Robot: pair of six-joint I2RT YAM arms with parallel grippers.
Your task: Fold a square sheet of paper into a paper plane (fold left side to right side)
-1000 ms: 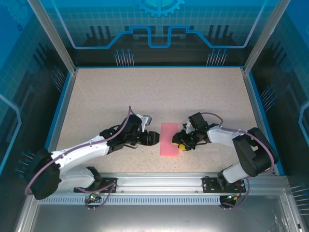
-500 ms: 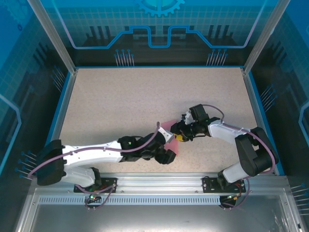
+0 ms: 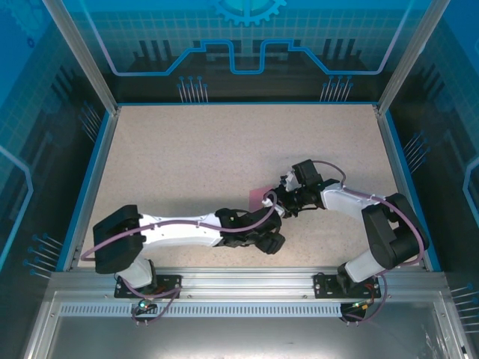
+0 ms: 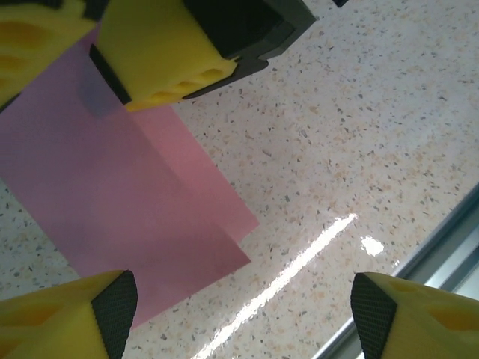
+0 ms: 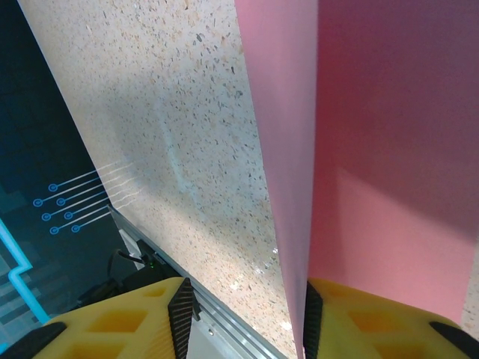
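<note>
The left gripper (image 4: pixel 239 318) hangs low over the speckled table (image 4: pixel 359 134), its yellow fingers spread wide and holding nothing. Its arm stretches across the near part of the table towards the right one. Just ahead of it lies the square sheet of paper (image 4: pixel 142 209), pink and doubled over: two layers show, the upper one set slightly off the lower at the near corner, so the edges do not quite match. At the far end of the sheet sits the right gripper (image 5: pixel 247 314). A gap of bare table shows between its fingers, so it is not clamped, and the paper's raised edge runs along the inner face of one finger; whether that finger presses the sheet down cannot be told. To do the fold well, the right gripper should probably hold its end steady while the left lowers a fingertip onto the upper layer and nudges it until the corners meet. The left should then sweep along the crease in one slow stroke. Pushing too hard risks sliding the thin sheet on the smooth table.
</note>
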